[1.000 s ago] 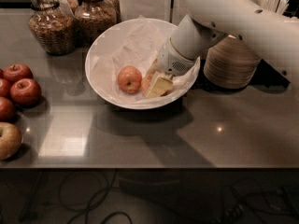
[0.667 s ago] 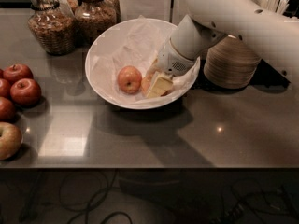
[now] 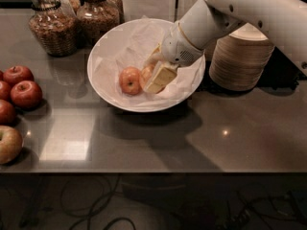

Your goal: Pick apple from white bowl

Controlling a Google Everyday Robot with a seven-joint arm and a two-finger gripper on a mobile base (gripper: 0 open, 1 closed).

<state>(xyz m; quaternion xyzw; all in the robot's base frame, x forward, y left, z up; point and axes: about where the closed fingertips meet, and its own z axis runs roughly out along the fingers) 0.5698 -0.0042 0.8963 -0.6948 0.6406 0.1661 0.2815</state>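
from where i stand in the camera view, the white bowl (image 3: pixel 96 76) sits towards the back of the grey table (image 3: pixel 192 138), lined with crumpled white paper (image 3: pixel 129 41). the arm (image 3: pixel 249 8) comes down from the upper right and puts the gripper (image 3: pixel 150 75) inside the bowl, right of its middle. the apple (image 3: pixel 145 74), pale and pinkish-orange, lies in the bowl between the fingers (image 3: pixel 161 76), which are clenched on it: one pale finger lies across its right face and the other sits behind it, so only its left part shows. just beside it on the left, a redder apple (image 3: pixel 129 80) with a dark stem dimple rests on the paper. right of the bowl stands a stack of beige bowls (image 3: pixel 240 61). behind the bowl on the left are two glass jars (image 3: pixel 50 25). at the table's left edge lie dark red apples (image 3: pixel 26 94) and, nearer me, a paler one (image 3: pixel 8 144).
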